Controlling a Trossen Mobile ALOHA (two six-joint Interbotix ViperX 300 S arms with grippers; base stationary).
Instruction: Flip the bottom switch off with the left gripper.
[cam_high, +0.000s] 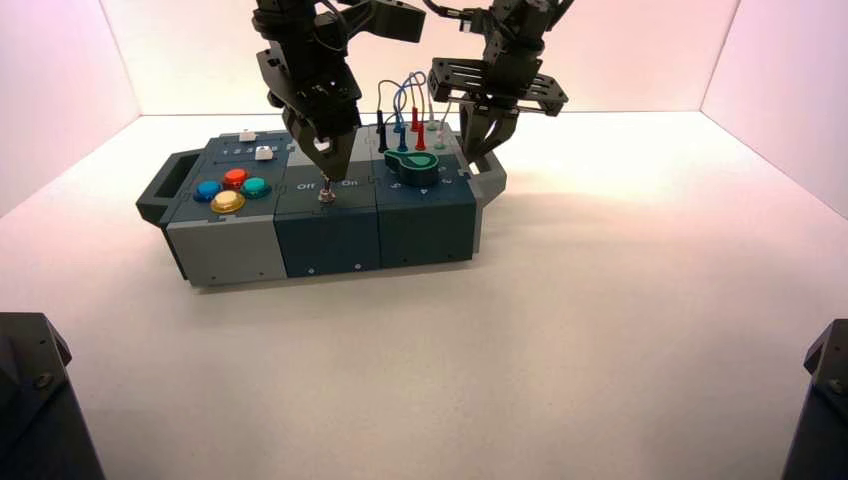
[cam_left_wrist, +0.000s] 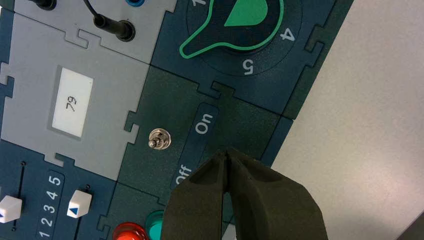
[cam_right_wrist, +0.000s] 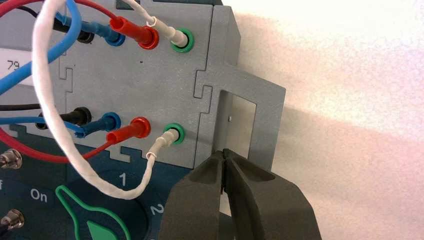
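One blue-and-grey plastic box. Black right gripper idle at its right handle. Black wedge-tipped left gripper, the nearer end effector: fingers together. Silver metal bottom switch, middle panel's front, just beneath those tips; contact unclear.

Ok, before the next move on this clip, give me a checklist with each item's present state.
1. Left gripper over the switch panel: ok, it is at the front middle of the box.
2. Left gripper shut: ok, its fingertips meet.
3. Bottom switch in view from above: ok, just below the left gripper.
4. Bottom switch's present position: cannot tell, the fingers cover it in the left wrist view.
5. Right gripper away from the switches: ok, it is by the grey handle on the right end.
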